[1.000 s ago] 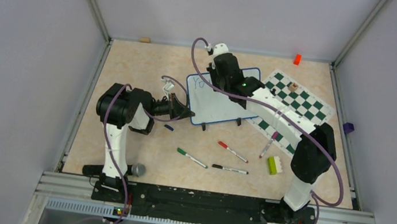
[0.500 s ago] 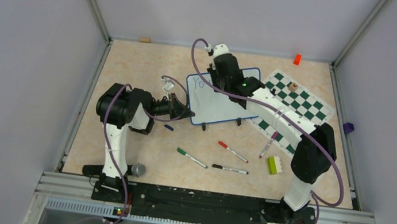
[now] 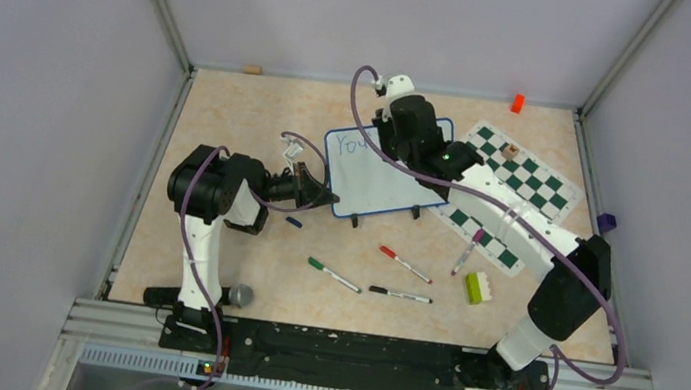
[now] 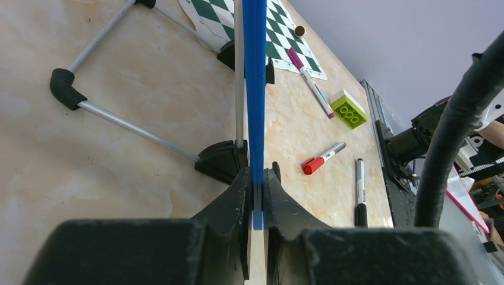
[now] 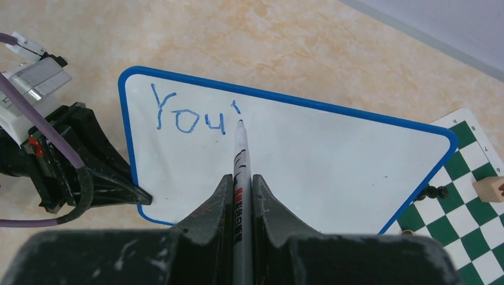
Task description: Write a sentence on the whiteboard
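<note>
Where the table point(image 3: 230, 119) is seen from above, the whiteboard point(image 3: 378, 184) is found propped on its black feet in the far half, between the left gripper point(image 3: 321, 195) and the checkered mat point(image 3: 524, 183), with its right edge just beside the mat. The board's lower left edge is clamped by the left gripper, whose jaws are pressed against the blue frame point(image 4: 254, 89) from both sides in the left wrist view. The right gripper point(image 5: 241, 178) is held over the top of the board and is clenched on a marker point(image 5: 240, 154), which is pointed down at the white surface point(image 5: 309, 166). The tip is set just under the last stroke; whether it is touching cannot be told. Only the start of the sentence point(image 5: 190, 113) is written, in blue at the board's upper left: "You" and an apostrophe. On the near side of the table four loose pens are laid out: a green one point(image 3: 333, 274), a red one point(image 3: 404, 263), a black one point(image 3: 399, 294) and a purple one point(image 3: 465, 256) at the mat's edge. A green brick point(image 3: 477, 288) is lying near the purple pen, and a small blue cap point(image 3: 294, 221) is seen just below the left gripper.
</note>
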